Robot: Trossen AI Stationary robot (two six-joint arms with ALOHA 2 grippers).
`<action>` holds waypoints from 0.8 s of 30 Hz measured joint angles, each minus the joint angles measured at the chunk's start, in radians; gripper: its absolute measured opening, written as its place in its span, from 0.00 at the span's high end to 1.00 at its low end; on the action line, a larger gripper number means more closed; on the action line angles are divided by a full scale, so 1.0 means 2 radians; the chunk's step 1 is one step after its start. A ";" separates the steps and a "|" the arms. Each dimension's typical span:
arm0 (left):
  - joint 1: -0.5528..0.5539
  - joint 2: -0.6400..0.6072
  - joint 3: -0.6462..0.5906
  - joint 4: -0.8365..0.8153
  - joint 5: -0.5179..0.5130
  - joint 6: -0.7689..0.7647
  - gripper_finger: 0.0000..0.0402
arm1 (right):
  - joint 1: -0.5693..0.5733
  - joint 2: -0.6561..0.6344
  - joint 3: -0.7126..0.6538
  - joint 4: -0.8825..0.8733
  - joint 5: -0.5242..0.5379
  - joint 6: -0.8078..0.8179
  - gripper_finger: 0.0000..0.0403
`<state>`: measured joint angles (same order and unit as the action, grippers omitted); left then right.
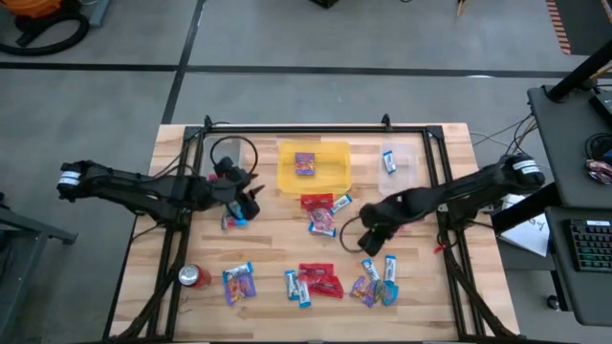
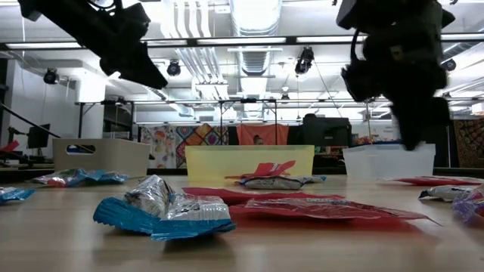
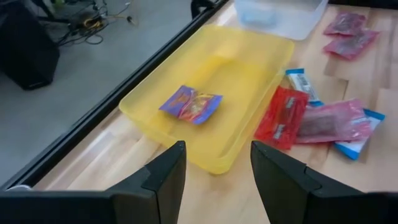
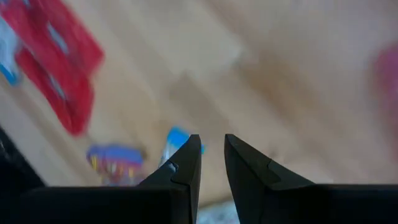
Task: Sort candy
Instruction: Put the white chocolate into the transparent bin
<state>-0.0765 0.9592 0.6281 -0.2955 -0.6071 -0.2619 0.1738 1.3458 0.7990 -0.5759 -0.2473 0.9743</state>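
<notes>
Barely started, I'd say. Going left to right: my left gripper [image 1: 251, 203] hovers near the yellow tray [image 1: 287, 182], jaws partly open and empty; that tray has one purple packet [image 1: 304, 163], and the clear tub [image 1: 409, 175] has one blue-and-white bar [image 1: 389, 161]. The rest of the candy [image 1: 316, 282] is scattered over the desk [image 1: 277, 248]. My right gripper [image 1: 367, 240] hangs above it, jaws nearly closed, nothing held. Can't read any labels.

The table [image 1: 277, 244] is pale wood planks, matt, with visible grain; the yellow tray [image 3: 249, 68] is smooth, glossy, translucent plastic; the clear box [image 1: 404, 170] is frosted plastic; the candy [image 2: 162, 211] has shiny, crinkled foil-like wrappers; the soda can [image 1: 194, 277] looks metal.
</notes>
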 joint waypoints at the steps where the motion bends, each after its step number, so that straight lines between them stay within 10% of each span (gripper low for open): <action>1: -0.001 0.000 0.000 0.000 0.000 0.000 0.59 | 0.009 0.009 0.005 -0.004 -0.011 0.009 0.84; 15: 0.000 0.002 0.000 0.005 -0.001 0.009 0.59 | 0.123 0.043 0.065 -0.182 -0.007 0.197 0.83; 24: 0.000 0.004 -0.001 0.006 -0.002 0.009 0.59 | 0.150 0.042 0.064 -0.181 0.044 0.266 0.61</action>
<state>-0.0772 0.9676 0.6266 -0.2840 -0.6121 -0.2443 0.4740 1.4292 0.9271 -0.9379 -0.1589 1.5057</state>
